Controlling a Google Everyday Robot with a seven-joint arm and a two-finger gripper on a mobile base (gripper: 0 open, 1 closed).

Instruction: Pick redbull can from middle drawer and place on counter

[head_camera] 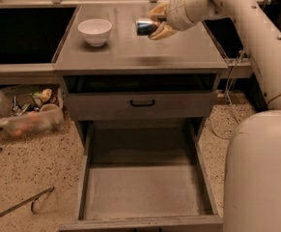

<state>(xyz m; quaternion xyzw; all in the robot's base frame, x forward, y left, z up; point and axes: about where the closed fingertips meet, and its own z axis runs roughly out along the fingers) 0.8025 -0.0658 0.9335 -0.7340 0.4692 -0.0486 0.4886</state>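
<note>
My gripper is shut on the redbull can, a slim blue and silver can held on its side. It hangs above the middle of the grey counter, right of the white bowl, and casts a shadow on the top in front of it. The middle drawer is pulled fully out below, and its flat grey floor is bare.
A shut grey drawer front with a black bar handle sits under the counter. A clear plastic bin of odds and ends stands on the speckled floor at the left. My white arm fills the right side. A dark recess lies left of the counter.
</note>
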